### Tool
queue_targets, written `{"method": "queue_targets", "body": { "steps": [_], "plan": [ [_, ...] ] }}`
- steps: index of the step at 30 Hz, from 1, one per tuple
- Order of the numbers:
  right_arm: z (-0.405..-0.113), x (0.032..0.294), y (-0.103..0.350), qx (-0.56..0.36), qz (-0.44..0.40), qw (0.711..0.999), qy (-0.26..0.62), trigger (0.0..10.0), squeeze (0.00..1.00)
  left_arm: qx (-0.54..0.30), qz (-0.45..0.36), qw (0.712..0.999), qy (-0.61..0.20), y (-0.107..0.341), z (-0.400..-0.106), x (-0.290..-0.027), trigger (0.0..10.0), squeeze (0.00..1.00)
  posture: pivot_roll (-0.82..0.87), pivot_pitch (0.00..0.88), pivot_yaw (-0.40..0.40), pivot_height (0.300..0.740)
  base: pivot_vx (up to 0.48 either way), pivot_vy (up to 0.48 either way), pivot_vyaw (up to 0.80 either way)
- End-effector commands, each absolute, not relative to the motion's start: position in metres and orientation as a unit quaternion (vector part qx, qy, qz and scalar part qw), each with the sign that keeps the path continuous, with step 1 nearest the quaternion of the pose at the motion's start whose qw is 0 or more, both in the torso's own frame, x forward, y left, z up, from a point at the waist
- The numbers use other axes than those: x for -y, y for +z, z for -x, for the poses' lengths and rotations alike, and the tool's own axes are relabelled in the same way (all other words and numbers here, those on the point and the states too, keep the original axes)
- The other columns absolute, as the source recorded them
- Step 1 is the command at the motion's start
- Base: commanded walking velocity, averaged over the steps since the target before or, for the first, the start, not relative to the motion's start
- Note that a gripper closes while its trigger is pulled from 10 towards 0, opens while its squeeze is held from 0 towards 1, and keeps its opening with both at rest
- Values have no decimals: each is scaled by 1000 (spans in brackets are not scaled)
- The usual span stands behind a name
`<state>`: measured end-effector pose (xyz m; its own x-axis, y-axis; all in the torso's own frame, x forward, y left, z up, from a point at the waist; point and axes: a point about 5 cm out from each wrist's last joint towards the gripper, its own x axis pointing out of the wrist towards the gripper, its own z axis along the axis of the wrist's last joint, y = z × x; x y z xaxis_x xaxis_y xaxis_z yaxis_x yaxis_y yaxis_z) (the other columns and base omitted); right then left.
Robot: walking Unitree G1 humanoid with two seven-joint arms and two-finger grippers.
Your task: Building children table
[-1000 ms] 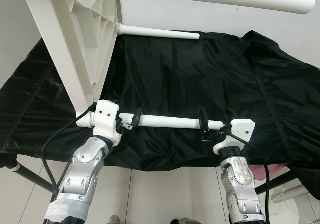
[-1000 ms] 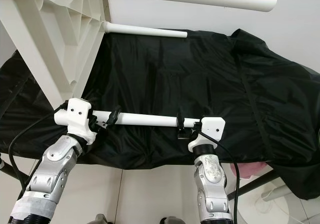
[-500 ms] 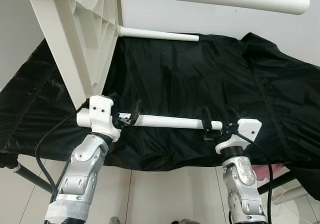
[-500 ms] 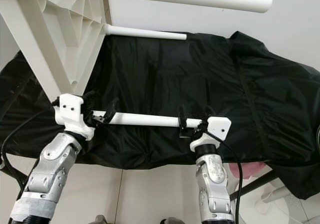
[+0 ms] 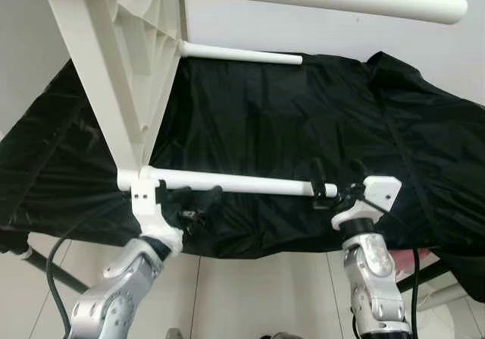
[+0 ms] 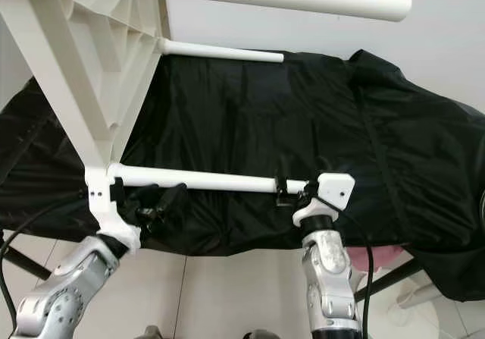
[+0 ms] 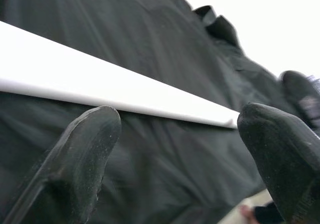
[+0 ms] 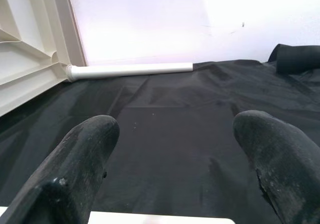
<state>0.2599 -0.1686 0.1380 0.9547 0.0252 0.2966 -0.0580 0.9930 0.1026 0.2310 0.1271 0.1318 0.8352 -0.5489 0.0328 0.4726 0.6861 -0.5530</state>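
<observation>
Left eye view showed your white leg (image 5: 227,181) seated in the tabletop (image 5: 114,89) corner over the black-draped worktop (image 5: 303,111). Left claw (image 5: 193,202) gaped below it; right claw (image 5: 333,191) straddled its free end, unclamped. Likely light, stiff, slippery: grip mid-shaft.

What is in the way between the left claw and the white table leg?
Nothing that I can see. The left claw is open just under the leg, close to where the leg meets the white table top. There is only air between them, and the black cloth lies behind.
</observation>
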Motion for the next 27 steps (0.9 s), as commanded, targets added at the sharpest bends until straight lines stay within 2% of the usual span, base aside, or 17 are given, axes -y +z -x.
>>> {"method": "queue_targets", "body": {
  "steps": [1,10,14,22,27],
  "plan": [
    [-260,169,134,138,-60,988,19,10000,0,-61,296,894,-331,136,-225,-124,10000,0,28,33,-13,740,0,0,0],
    [-262,169,144,156,-61,986,15,10000,0,-91,294,898,-314,127,-223,-127,10000,0,25,28,-4,740,0,0,0],
    [-263,167,156,177,-55,982,25,10000,0,-108,303,910,-261,123,-240,-131,10000,0,10,13,1,740,0,0,0],
    [-268,165,162,184,-59,981,29,10000,0,-115,307,922,-206,117,-251,-139,10000,0,22,8,-8,740,0,0,0],
    [-272,160,168,191,-61,979,41,10000,0,-124,312,932,-136,116,-263,-156,10000,0,34,14,-13,740,0,0,0]
  ]
}}
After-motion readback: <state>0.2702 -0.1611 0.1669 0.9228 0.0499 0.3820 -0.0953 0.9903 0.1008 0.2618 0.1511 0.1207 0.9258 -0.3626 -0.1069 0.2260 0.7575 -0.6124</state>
